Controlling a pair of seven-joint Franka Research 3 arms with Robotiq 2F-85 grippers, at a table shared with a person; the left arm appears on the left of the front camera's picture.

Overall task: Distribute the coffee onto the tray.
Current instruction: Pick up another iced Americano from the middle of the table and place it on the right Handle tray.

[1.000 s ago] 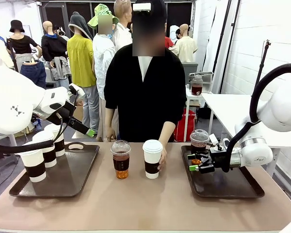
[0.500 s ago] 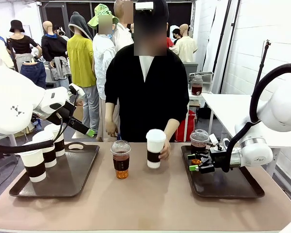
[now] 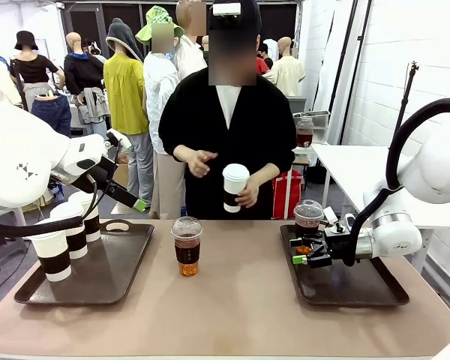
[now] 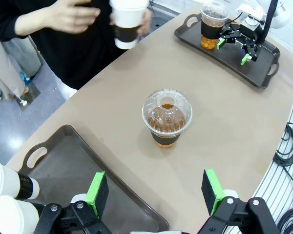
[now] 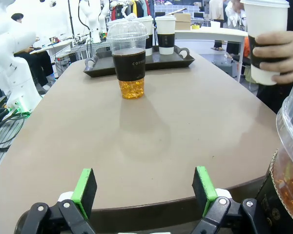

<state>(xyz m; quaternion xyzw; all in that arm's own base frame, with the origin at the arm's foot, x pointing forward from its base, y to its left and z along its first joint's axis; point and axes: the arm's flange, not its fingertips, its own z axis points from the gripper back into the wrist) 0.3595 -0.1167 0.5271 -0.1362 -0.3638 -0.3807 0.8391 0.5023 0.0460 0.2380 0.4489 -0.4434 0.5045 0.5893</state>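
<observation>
Sleeve (image 5: 132,67) on clear cup (image 5: 128,39) reads "COFFE…"; L pincer (image 4: 154,192) & R pincer (image 5: 144,185) both spread, empty.

I saw bright, even overhead light. Ahead of the right gripper (image 5: 144,187) the clear cup (image 5: 128,58) cast a soft shadow; the frame edges bowed and were maybe slightly blurred.
</observation>
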